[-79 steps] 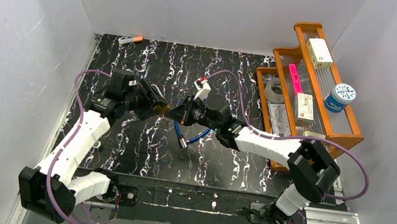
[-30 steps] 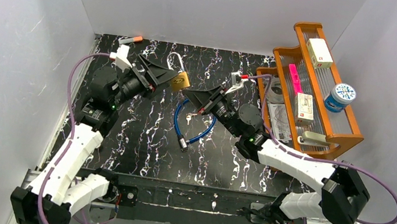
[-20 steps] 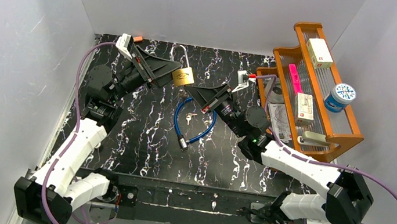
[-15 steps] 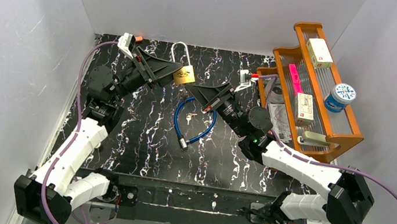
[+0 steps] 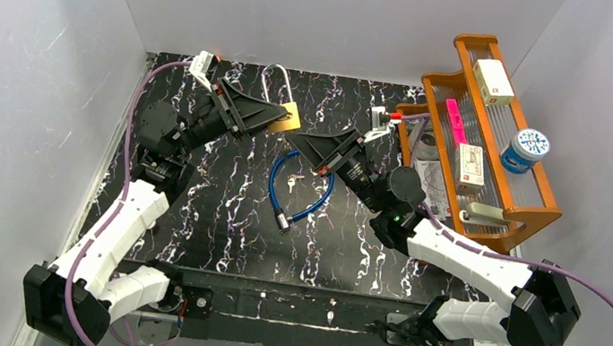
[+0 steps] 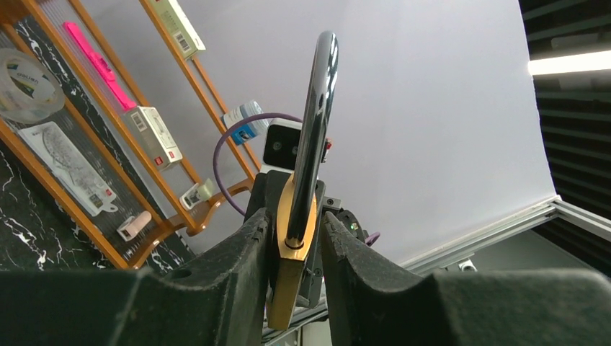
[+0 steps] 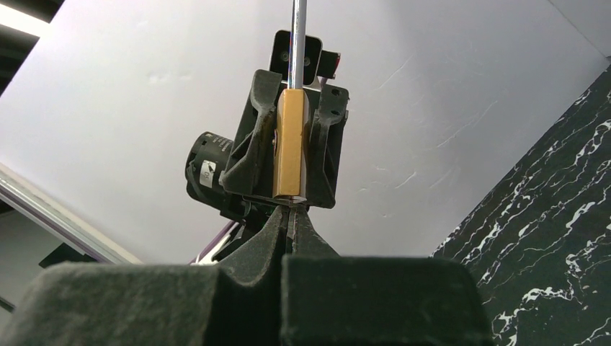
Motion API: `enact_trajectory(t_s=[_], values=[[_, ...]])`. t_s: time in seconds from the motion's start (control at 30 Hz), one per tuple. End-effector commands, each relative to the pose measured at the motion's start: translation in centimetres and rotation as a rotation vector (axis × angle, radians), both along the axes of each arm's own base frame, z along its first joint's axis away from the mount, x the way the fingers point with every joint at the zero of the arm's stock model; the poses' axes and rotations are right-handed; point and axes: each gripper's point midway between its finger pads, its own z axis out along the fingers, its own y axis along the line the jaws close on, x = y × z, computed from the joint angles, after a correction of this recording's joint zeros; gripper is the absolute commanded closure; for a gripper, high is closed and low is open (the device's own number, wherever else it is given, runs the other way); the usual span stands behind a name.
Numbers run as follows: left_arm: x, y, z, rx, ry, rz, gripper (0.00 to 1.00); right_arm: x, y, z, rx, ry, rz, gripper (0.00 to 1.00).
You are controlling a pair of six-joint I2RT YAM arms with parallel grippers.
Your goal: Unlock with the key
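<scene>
Standing next to the rig right now. The left tool (image 6: 294,232) is pinched in narrow on the two flat faces of the small brass padlock (image 7: 290,144). It holds the lock up in the air over the far part of the black marbled surface (image 5: 215,215), with the silver shackle (image 6: 317,108) sticking out past the fingertips.

The right tool (image 7: 288,220) is squeezed fully together, tips just under the bottom end of the lock body. I honestly can't make out the key between those tips. If it's in there, it's hidden in the pinch.

Looks to me like the lining-up bit just before insertion. How I'd do it:

- Get the right tool's axis dead in line with the lock body first. From its wrist view it looks nearly centred, so only tiny corrections.
- Match the blade's flat to the slot before pushing.
- Go in straight and slow. The lock is only gripped on its smooth faces, so I reckon any sideways shove will swivel it in the pinch.
- Only twist once it's fully seated, by rolling the wrist and not swinging the arm.

The blue cable (image 5: 300,195) lying below them is well clear of all this.
</scene>
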Motion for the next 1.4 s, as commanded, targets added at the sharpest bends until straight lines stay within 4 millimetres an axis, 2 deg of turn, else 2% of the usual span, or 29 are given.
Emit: enact_trajectory(t_s=[0.0,0.2,0.33,0.43,0.5,0.53,0.73,0.97,1.03,1.17,1.27,1.37], values=[[-2.1,-0.7,0.8,0.013,-0.085,-0.083,0.71,-0.7,-1.6,4.9,0.089,-0.089,-0.034,0.99],[-2.4,-1.1,0.0,0.029,-0.083,-0.106,0.68,0.1,-1.2,4.3,0.076,-0.071,-0.058,0.99],[-2.4,-1.1,-0.4,0.036,-0.084,-0.101,0.82,0.7,-1.2,3.9,0.08,-0.056,-0.077,0.99],[-2.0,-1.1,-0.5,0.037,-0.081,-0.086,1.0,0.8,-1.0,3.7,0.073,-0.049,-0.076,0.99],[-1.6,-0.9,-0.4,0.031,-0.079,-0.058,1.0,0.9,-0.7,3.4,0.055,-0.032,-0.068,0.99],[-1.3,-0.8,-0.4,0.027,-0.075,-0.039,1.0,1.0,-0.6,3.1,0.044,-0.023,-0.065,0.95],[0.4,-0.1,-0.5,-0.023,-0.007,0.048,1.0,1.0,-0.8,0.8,-0.006,0.018,-0.062,0.56],[1.6,-0.4,-2.6,-0.009,0.067,0.024,1.0,1.6,-2.0,-1.8,-0.056,0.072,-0.123,0.19],[1.8,-0.4,-3.0,-0.01,0.078,0.03,1.0,1.6,-2.2,-2.2,-0.073,0.066,-0.134,0.14],[2.2,-0.6,-3.1,-0.01,0.085,0.023,1.0,1.5,-2.5,-2.7,-0.109,0.05,-0.149,0.1],[2.4,-0.7,-3.0,-0.011,0.084,0.026,1.0,1.4,-2.5,-2.8,-0.13,0.037,-0.145,0.1],[2.5,-0.7,-3.0,-0.013,0.088,0.021,1.0,1.3,-2.1,-3.0,-0.142,0.028,-0.132,0.16]])
